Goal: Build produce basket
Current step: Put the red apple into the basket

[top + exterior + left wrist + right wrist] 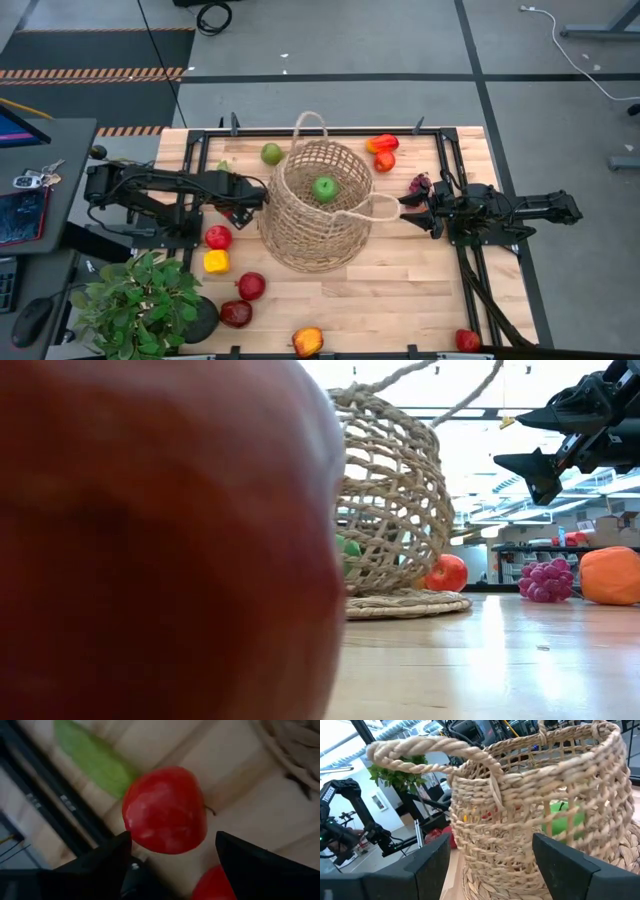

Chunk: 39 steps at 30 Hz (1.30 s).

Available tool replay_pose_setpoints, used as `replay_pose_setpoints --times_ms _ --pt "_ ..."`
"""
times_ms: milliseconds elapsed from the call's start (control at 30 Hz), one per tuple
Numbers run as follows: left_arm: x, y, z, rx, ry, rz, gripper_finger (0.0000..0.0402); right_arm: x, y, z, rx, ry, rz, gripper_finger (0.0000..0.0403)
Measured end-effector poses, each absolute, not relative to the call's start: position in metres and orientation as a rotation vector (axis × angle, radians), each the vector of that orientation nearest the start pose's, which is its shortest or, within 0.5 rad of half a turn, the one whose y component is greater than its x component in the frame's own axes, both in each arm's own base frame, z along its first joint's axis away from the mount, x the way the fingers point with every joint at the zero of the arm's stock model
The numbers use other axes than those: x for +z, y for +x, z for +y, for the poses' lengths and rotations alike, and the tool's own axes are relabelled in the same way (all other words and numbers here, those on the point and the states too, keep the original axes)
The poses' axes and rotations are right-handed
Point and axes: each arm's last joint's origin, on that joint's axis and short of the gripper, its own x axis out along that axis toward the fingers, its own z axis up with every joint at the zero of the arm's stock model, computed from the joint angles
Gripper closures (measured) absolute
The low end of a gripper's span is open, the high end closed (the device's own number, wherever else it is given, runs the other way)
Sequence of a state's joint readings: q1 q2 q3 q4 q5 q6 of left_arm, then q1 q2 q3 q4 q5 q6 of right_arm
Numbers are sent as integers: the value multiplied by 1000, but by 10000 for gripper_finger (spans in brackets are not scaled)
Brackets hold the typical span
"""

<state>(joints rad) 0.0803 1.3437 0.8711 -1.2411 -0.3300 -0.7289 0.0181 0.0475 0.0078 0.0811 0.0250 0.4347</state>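
The wicker basket point(315, 205) stands on its base mid-table with a green apple point(325, 188) inside. My left gripper point(250, 197) hovers just left of it, pointing steeply down. In the left wrist view its open fingers stand on either side of a red apple point(165, 810). My right gripper point(408, 205) waits level and open just right of the basket's loop handle point(385, 207), apart from it, with the basket point(535, 805) straight ahead. Other produce lies around: a red fruit point(218, 237), a yellow one point(216, 261) and grapes point(420, 183). My left gripper comes at the red apple from above, slanting down. One fingertip point(120, 850) stands at the apple's one side and the other point(230, 845) at the opposite side. I cannot tell whether either fingertip touches it.
A potted plant point(140, 305) stands at the near left corner. More fruit lies near the front edge point(307, 341) and at the far side point(381, 144). A red fruit point(160, 540) right at the low camera blocks that view's left half. Black rails point(455, 160) border the table.
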Motion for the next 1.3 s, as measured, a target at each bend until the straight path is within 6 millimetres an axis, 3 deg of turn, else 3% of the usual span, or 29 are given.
replay_pose_setpoints --times_ms 200,500,700,1300 --pt "213 185 25 943 -319 1482 107 170 100 1 2 436 -42 118" --pt "238 164 27 963 -399 1275 109 170 100 1 2 436 -42 118" --pt "224 149 31 977 -527 1167 109 170 100 1 3 436 -42 118" --pt "217 152 31 947 -525 1196 84 170 100 1 2 436 -43 118"
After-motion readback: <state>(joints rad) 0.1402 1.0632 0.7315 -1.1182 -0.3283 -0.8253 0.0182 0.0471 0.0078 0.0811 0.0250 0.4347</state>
